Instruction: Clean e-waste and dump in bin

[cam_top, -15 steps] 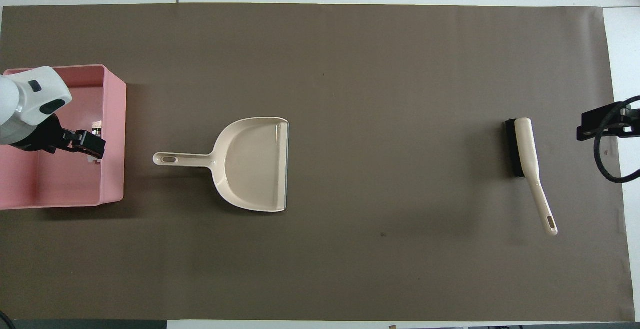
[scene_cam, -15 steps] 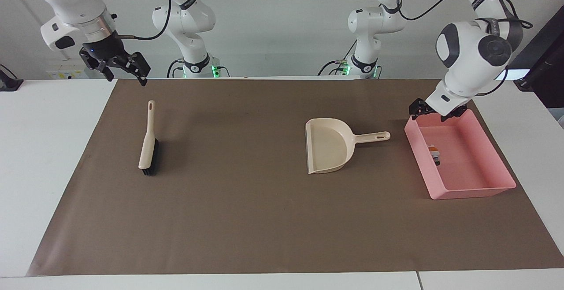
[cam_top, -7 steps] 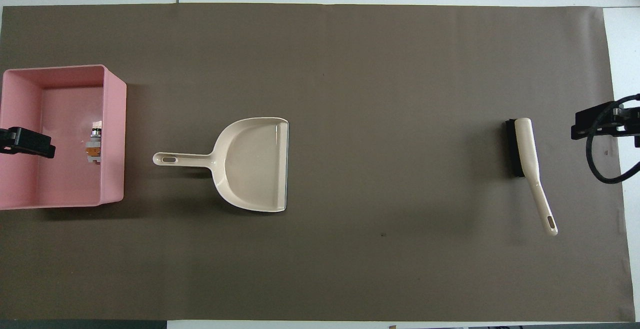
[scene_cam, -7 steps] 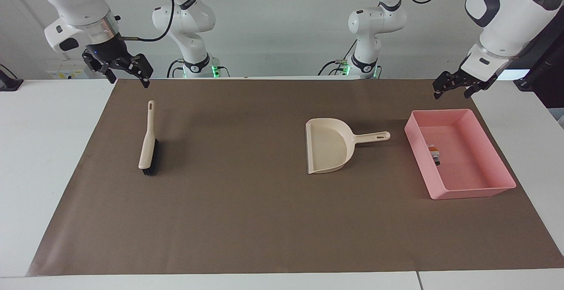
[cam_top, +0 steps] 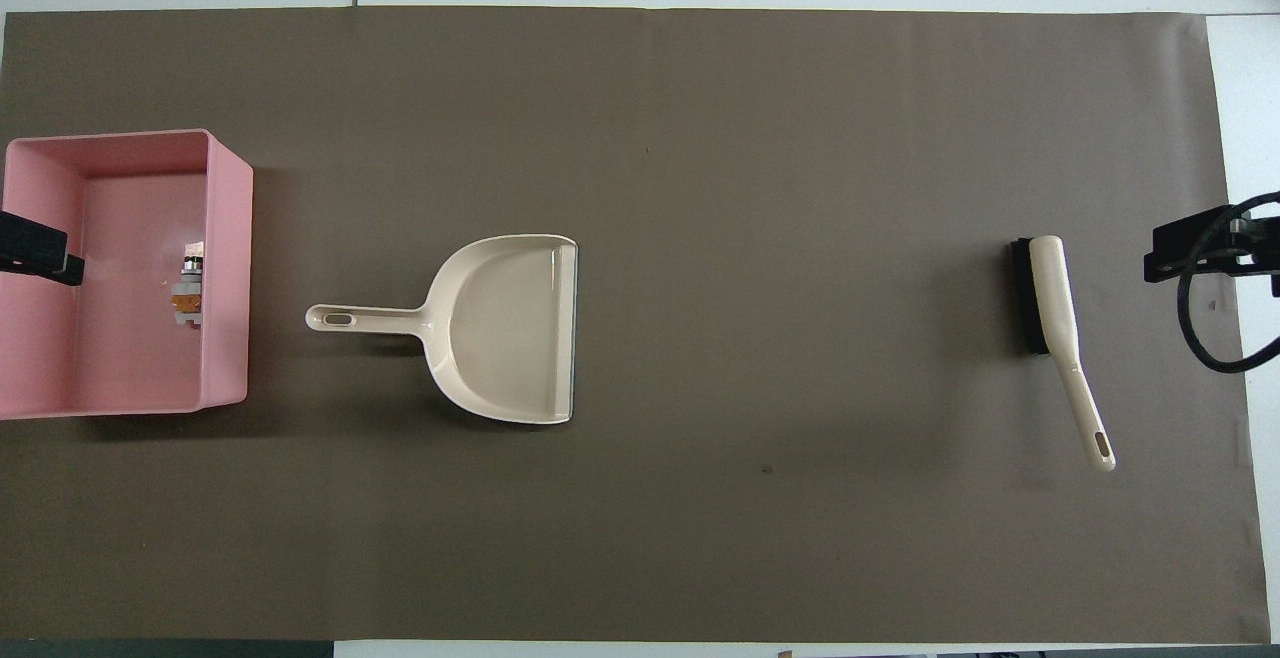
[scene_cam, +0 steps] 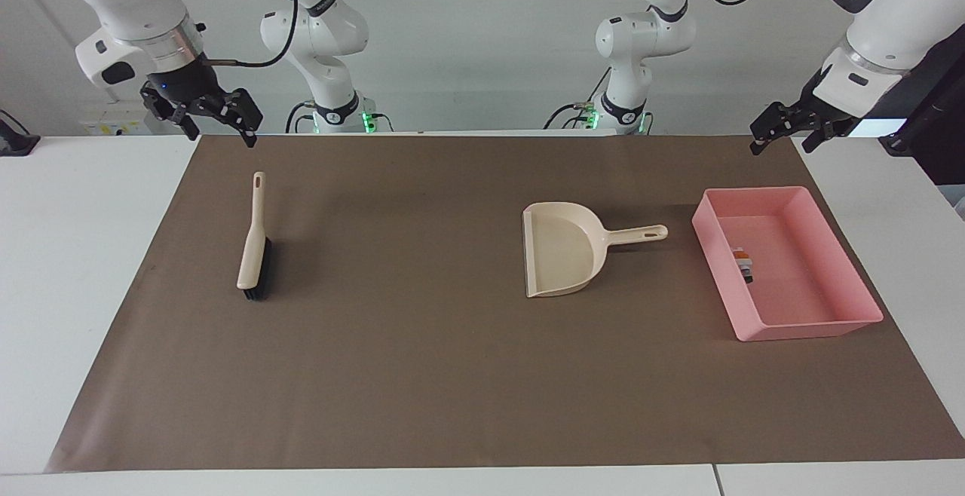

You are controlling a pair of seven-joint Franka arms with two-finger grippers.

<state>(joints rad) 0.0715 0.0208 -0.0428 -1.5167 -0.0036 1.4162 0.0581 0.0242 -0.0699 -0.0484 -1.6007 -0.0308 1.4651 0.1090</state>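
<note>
A white table (scene_cam: 90, 255) with a big brown mat (scene_cam: 422, 375) sits in front of a plain grey wall. The two little bits of e-waste (scene_cam: 743, 263) lie in the pink bin (scene_cam: 837, 255) at the left arm's end of the table, close against the wall nearest the dustpan (scene_cam: 562, 251). The dustpan lies empty on the mat beside the bin, and the brush (scene_cam: 252, 243) lies at the right arm's end. The left claw (scene_cam: 784, 128) hangs in the air near the bin, open and holding nothing. The right claw (scene_cam: 212, 117) hangs high up near the brush, open and empty too. The job looks done. Next, I think, the arms only need to rest.
</note>
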